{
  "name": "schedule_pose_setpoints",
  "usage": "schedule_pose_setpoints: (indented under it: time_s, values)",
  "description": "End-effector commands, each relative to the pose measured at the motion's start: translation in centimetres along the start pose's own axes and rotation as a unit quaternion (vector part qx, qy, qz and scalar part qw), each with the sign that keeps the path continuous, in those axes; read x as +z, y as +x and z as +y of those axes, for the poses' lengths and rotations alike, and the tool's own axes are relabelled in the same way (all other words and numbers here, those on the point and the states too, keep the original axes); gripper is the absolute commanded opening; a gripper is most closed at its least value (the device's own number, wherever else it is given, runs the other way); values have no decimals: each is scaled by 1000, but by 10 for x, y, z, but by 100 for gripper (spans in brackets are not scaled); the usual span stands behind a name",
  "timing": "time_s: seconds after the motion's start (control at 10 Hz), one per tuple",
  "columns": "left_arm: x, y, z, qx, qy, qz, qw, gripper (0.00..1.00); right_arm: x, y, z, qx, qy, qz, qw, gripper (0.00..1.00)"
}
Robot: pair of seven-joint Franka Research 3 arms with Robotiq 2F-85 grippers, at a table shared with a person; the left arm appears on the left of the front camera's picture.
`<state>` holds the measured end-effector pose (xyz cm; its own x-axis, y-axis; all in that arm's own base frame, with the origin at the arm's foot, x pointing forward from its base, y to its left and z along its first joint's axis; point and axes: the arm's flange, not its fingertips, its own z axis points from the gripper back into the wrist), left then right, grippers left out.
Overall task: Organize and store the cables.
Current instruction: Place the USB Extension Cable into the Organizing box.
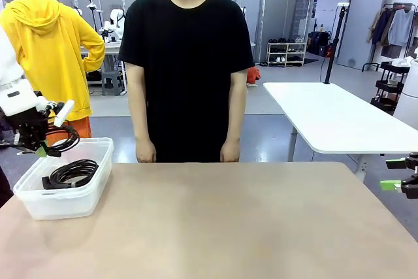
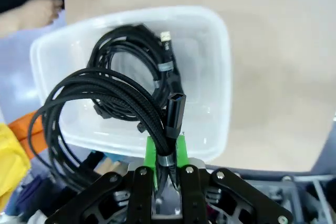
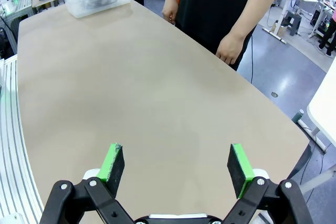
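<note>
A clear plastic bin stands at the table's left end with a coiled black cable lying in it. My left gripper hangs just above the bin's far left rim, shut on a second coiled black cable. In the left wrist view the green pads pinch that braided cable near its plug, and the loop dangles over the bin, where another coil lies. My right gripper is open at the table's right edge, and its fingers stand wide apart over bare table with nothing between them.
A person in a black shirt stands at the far side, hands hanging at the table's edge. The brown tabletop stretches between the bin and my right gripper. A white table stands farther back on the right.
</note>
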<state>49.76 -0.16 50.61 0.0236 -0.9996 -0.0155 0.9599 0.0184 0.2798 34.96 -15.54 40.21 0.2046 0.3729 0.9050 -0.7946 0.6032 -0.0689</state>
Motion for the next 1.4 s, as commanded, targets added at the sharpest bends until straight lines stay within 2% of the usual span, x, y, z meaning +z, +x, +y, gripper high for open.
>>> schedule_pose_setpoints:
  time_s: [0.0, 0.2, 0.5, 0.8, 0.9, 1.0, 1.1, 1.2, 1.3]
  values:
    - [-27, 7, 38, 21, -19, -25, 999, 17, 0, 1, 0, 0, 0, -3, 1000, 100]
    - [-64, 10, 54, 36, -41, -45, 997, 17, 0, 1, 0, 0, 0, -3, 1000, 100]
    - [-97, 9, 66, 54, -54, -22, 997, 17, 0, 1, 0, 0, 0, -3, 1000, 100]
    - [-113, 5, 65, 55, -81, -32, 995, 17, 0, 1, 0, 0, 0, -3, 1000, 100]
    - [-115, 5, 65, 54, -80, -31, 995, 25, 0, 1, 0, 0, 0, -3, 1000, 100]
    - [-114, 4, 64, 56, -81, -30, 995, 46, 0, 1, 0, 0, 0, -3, 1000, 100]
    - [-112, 3, 63, 57, -80, -30, 995, 59, 0, 1, 0, 0, 0, -3, 1000, 100]
    - [-111, 3, 63, 58, -79, -28, 995, 80, 0, 1, 0, 0, 0, -3, 1000, 100]
    - [-110, 3, 63, 58, -78, -28, 995, 92, 0, 1, 0, 0, 0, -3, 1000, 100]
